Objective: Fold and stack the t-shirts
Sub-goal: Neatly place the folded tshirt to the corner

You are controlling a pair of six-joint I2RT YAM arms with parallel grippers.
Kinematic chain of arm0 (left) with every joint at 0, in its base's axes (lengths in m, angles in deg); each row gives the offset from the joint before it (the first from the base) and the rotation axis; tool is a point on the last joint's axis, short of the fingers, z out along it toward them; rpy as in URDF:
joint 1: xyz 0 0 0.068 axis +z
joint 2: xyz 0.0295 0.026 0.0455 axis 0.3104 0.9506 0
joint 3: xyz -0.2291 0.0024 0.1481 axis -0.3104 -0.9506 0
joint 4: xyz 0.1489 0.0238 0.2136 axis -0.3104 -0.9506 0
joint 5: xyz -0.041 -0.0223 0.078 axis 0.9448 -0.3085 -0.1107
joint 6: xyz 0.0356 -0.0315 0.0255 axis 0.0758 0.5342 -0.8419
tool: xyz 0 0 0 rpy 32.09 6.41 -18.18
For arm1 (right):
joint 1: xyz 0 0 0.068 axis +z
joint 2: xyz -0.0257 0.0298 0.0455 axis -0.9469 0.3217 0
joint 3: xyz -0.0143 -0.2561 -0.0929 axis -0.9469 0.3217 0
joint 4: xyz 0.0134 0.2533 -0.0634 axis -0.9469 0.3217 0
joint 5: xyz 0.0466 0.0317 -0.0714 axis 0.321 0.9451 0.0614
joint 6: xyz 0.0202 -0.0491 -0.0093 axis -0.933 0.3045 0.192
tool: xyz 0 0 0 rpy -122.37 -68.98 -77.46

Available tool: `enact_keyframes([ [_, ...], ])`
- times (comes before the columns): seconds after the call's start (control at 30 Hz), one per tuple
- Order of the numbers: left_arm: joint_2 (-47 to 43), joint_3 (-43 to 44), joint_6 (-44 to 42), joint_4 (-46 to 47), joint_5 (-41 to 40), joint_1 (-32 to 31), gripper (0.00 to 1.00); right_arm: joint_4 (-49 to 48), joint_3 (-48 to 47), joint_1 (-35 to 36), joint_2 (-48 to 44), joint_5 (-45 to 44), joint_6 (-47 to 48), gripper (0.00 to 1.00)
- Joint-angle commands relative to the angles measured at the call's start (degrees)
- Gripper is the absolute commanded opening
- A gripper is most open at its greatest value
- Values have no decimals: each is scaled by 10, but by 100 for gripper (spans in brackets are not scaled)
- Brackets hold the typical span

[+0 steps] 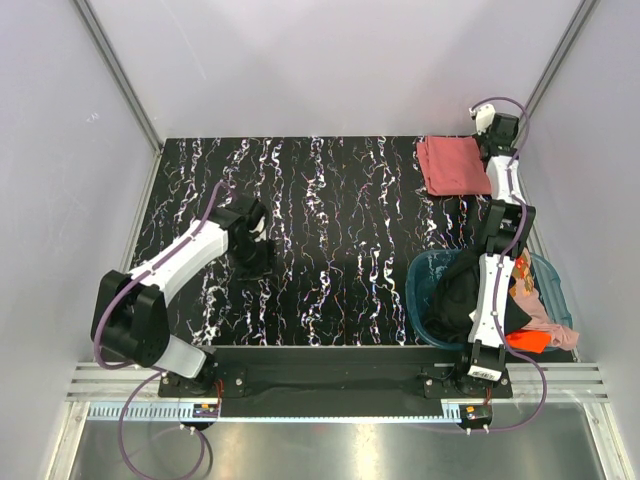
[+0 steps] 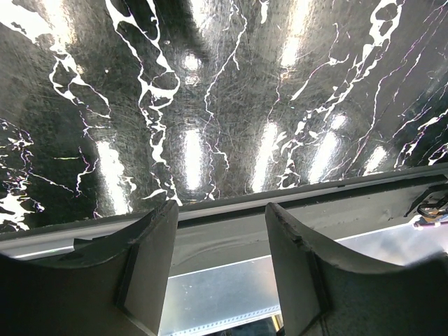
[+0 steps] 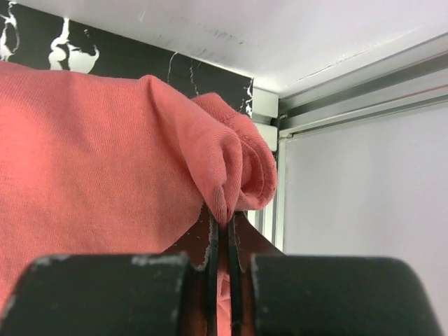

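Note:
A folded salmon-red t-shirt point(image 1: 452, 164) lies at the table's far right corner. My right gripper point(image 1: 490, 150) is at its right edge, shut on a pinch of that fabric; the right wrist view shows the salmon-red cloth point(image 3: 105, 154) bunched between the closed fingertips point(image 3: 224, 217). A black t-shirt point(image 1: 458, 295), an orange one point(image 1: 528, 341) and a pale pink one point(image 1: 545, 318) are heaped in the teal basket point(image 1: 425, 275) at the near right. My left gripper point(image 1: 262, 232) is open and empty over the bare left side of the table; its fingers point(image 2: 157, 245) hold nothing.
The black marbled table point(image 1: 320, 230) is walled by pale panels on three sides. A metal rail point(image 1: 330, 385) runs along the near edge, also in the left wrist view point(image 2: 224, 210). The right arm reaches over the basket toward the far corner.

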Motion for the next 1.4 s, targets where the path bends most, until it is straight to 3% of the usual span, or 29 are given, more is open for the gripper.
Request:
enact_keyframes([
  [0.0, 5, 25, -3, 1, 20, 3, 58, -69, -30, -11, 4, 17, 11, 0],
  [0.1, 11, 31, -2, 1, 21, 3, 58, -80, -30, -14, 7, 14, 2, 0],
  [0.17, 12, 36, -3, -3, 21, 3, 58, -90, -26, -15, 8, 11, -1, 11],
  [0.2, 11, 37, -3, -6, 18, 3, 58, -92, -25, -15, 9, 11, -8, 23],
  [0.23, 10, 37, -3, -7, 20, 3, 59, -95, -23, -15, 6, 5, -15, 69],
  [0.27, 7, 37, -2, -8, 19, 3, 59, -98, -22, -13, 2, 0, -25, 89],
  [0.3, 6, 37, -1, -8, 20, 3, 59, -99, -22, -12, -1, -7, -40, 100],
  [0.43, -5, 41, 7, 0, 20, 3, 59, -82, -14, -1, -40, -45, -64, 100],
  [0.57, -16, 37, 34, 37, 39, 2, 59, -38, 34, 15, -149, -81, -103, 100],
  [0.63, -23, 38, 48, 62, 48, -2, 59, -18, 52, 28, -190, -112, -150, 100],
  [0.73, -37, 45, 65, 87, 40, -11, 59, 51, 82, 59, -273, -81, -239, 100],
  [0.77, -42, 44, 72, 95, 41, -12, 61, 48, 144, 69, -330, -66, -250, 100],
  [0.87, -69, 38, 93, 141, 41, -21, 80, 2, 321, 103, -465, -3, -319, 100],
  [0.97, -93, 26, 107, 185, 45, -28, 99, -7, 436, 124, -563, 84, -451, 100],
  [1.03, -111, 9, 117, 214, 29, -43, 99, -14, 513, 156, -608, 137, -523, 100],
  [1.2, -197, -68, 162, 283, 0, -72, 99, -5, 660, 270, -768, 182, -587, 100],
  [1.37, -305, -191, 217, 373, -69, -113, 99, -30, 884, 296, -979, 230, -655, 100],
])
